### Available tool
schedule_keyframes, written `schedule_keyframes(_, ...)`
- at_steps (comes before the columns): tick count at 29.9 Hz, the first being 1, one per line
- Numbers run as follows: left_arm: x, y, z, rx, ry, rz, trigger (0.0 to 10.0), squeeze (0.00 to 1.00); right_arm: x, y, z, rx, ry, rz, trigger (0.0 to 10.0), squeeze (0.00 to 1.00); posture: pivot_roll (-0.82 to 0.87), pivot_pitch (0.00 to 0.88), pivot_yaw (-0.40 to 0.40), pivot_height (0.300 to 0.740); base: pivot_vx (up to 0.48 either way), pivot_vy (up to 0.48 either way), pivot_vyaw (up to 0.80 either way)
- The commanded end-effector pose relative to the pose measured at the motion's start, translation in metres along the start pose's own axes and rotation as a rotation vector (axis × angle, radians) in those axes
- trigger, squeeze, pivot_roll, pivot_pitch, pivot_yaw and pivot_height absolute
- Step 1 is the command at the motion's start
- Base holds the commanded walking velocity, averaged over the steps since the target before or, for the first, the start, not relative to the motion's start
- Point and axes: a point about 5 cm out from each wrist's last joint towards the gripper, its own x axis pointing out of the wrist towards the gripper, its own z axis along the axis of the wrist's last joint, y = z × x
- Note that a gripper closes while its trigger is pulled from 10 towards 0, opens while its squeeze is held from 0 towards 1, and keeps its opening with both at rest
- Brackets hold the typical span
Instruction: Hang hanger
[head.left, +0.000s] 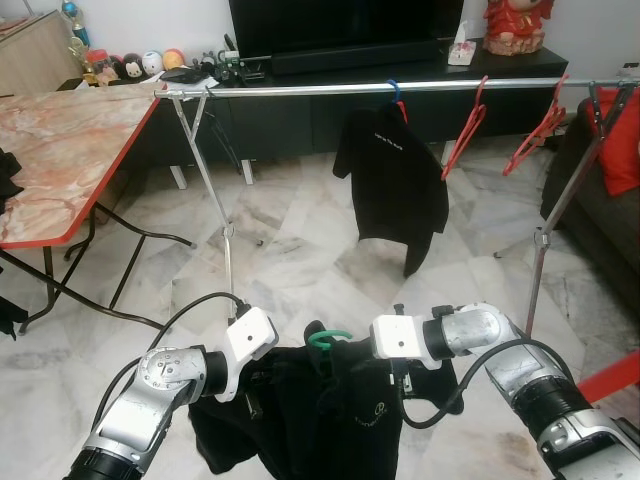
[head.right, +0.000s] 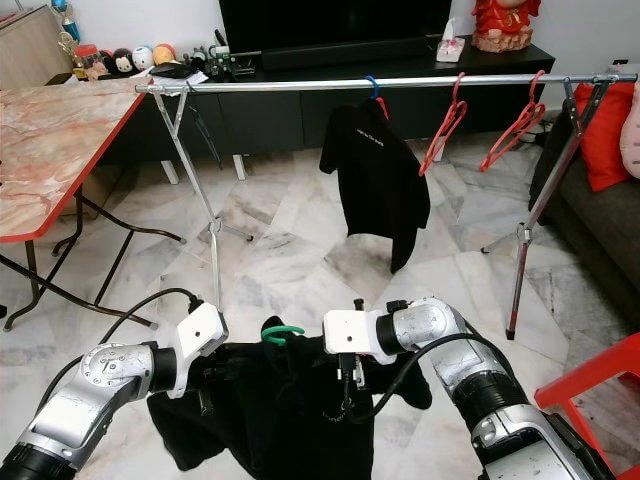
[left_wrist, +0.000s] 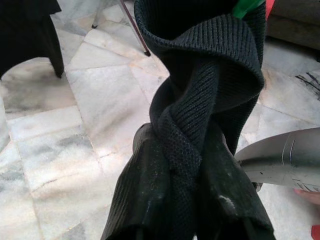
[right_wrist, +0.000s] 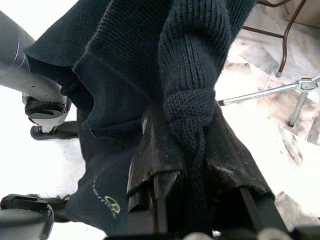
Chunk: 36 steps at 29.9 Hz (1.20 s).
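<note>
Both grippers, left gripper (left_wrist: 175, 200) and right gripper (right_wrist: 192, 170), are pinching one black garment (head.left: 330, 410) on one green hanger (head.left: 327, 339) low before the robot, fingers clamping its knit collar, while one rail (head.left: 400, 88) is carrying one black shirt (head.left: 395, 185), two red hangers (head.left: 463, 130), open span leftward.

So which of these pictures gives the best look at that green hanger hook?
The left eye view: the green hanger hook pokes up whole from the black garment held between both arms. The right eye view shows it equally whole. The left wrist view catches just a green sliver; the right wrist view mostly shows knit fabric.
</note>
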Motion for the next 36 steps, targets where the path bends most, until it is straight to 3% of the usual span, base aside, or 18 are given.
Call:
schedule_keyframes(1,-0.002,0.005,0.004,-0.009,-0.018,0.03,0.0,0.0,0.005,-0.005,0.015,-0.039,-0.058,0.01,10.0,0.82,-0.15,0.0,0.077,0.74,0.0,0.0,0.0)
schedule_keyframes(2,-0.002,0.005,0.004,-0.009,-0.018,0.03,0.0,0.0,0.005,-0.006,0.015,-0.037,-0.059,0.012,10.0,0.82,-0.15,0.0,0.077,0.74,0.0,0.0,0.0)
schedule_keyframes(3,-0.001,0.005,0.004,-0.008,-0.019,0.031,0.0,0.0,0.005,-0.005,0.015,-0.037,-0.058,0.018,10.0,1.0,-0.15,0.0,0.077,0.74,0.0,0.0,0.0)
schedule_keyframes(21,-0.003,0.006,0.0,-0.003,-0.005,0.046,0.0,0.0,0.002,-0.005,0.01,-0.06,0.004,0.07,10.0,1.0,-0.15,0.0,0.072,0.74,0.0,0.0,0.0)
schedule_keyframes(25,-0.002,0.006,-0.002,-0.004,-0.004,0.06,0.0,0.0,-0.001,-0.006,-0.001,-0.091,0.109,0.074,10.0,1.0,-0.15,0.0,0.069,0.74,0.0,0.0,0.0)
schedule_keyframes(36,0.0,0.004,-0.003,-0.008,-0.016,0.09,0.0,0.0,-0.004,-0.013,-0.011,-0.082,0.18,-0.027,10.0,1.0,-0.15,0.0,0.063,0.74,0.0,0.0,0.0)
